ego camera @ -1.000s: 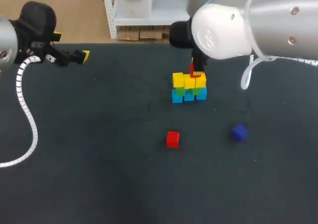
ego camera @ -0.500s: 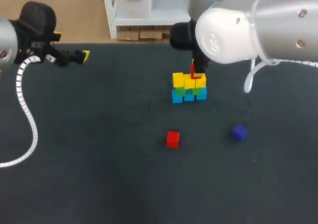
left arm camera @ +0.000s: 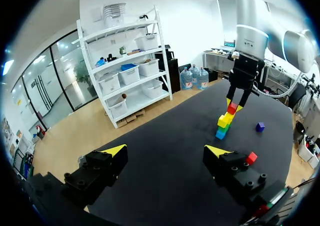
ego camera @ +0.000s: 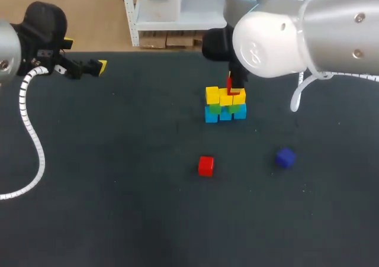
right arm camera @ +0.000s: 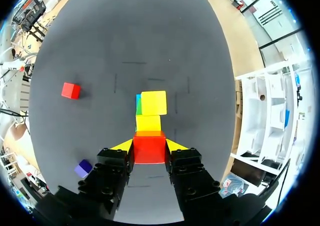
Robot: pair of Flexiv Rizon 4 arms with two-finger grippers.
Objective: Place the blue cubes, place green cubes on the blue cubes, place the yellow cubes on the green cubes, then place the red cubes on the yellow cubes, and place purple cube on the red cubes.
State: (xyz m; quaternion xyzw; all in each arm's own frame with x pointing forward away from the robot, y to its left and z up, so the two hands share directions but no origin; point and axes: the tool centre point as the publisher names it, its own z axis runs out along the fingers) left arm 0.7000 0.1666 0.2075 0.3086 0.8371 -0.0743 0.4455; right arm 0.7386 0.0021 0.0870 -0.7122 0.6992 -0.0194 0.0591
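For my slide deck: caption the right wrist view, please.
Right gripper shut on a red cube, directly over the stack of yellow, green and blue cubes.

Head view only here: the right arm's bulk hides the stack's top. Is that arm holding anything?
Observer: Yes. The right wrist view shows the right jaws shut on a red cube, gripped from both sides.
Operator: Where exactly is it?
Observer: At one end of the row: two yellow cubes lie straight ahead of the jaws, in line with it.
Operator: And the left jaws?
Observer: The left wrist view shows them open and empty, far from the stack.
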